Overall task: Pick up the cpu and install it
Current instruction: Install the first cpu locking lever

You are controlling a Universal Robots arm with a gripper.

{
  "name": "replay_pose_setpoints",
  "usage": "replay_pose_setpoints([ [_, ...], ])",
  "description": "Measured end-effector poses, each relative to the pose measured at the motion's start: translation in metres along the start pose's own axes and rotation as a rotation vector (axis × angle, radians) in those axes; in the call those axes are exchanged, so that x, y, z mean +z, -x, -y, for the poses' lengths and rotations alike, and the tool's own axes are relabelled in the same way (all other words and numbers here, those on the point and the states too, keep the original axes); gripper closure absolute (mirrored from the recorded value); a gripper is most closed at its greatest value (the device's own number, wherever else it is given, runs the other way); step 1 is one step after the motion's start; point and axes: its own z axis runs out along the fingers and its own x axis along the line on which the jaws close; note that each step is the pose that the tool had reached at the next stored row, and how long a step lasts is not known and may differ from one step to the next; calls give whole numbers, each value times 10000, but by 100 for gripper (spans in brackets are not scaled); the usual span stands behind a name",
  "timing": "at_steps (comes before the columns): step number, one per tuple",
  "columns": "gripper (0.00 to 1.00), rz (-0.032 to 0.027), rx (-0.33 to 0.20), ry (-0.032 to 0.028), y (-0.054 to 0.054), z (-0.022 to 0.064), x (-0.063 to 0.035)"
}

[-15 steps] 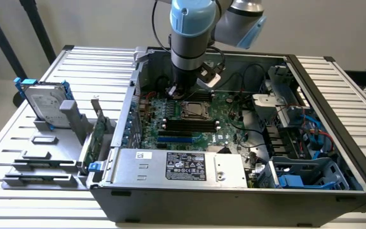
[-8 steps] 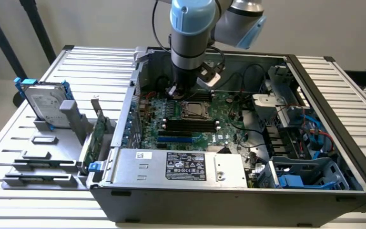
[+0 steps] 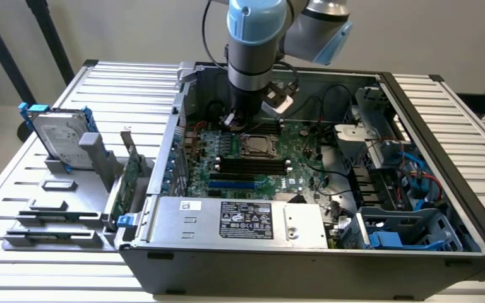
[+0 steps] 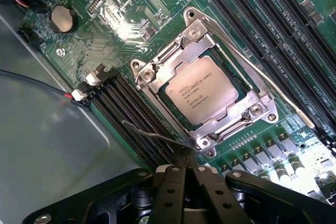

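The cpu [image 4: 202, 97] lies flat in its socket on the green motherboard [image 4: 131, 9], silver top with printed text facing up, inside the metal retention frame [image 4: 195, 35]. In the exterior view the cpu [image 3: 254, 145] sits mid-board inside the open computer case. My gripper [image 4: 184, 170] is shut with nothing between its fingers, and hovers just off one corner of the socket frame. A thin wire socket lever [image 4: 149, 134] runs up to the fingertips; I cannot tell if they touch. From outside, the gripper [image 3: 230, 122] hangs over the board just to the exterior view's left of the socket.
Black memory slots [image 3: 247, 165] run beside the socket. The silver power supply [image 3: 238, 219] with its black label fills the case front. Cables and drive cages [image 3: 394, 183] crowd the exterior view's right. A hard drive with blue brackets [image 3: 57, 134] stands on a grey rack outside the case.
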Motion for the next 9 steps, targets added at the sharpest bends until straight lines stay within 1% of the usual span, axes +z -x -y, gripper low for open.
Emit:
replay_pose_setpoints([
  [5, 89, 22, 0, 19, -25, -11, 8],
  [9, 89, 55, 2, 50, -33, -20, 13],
])
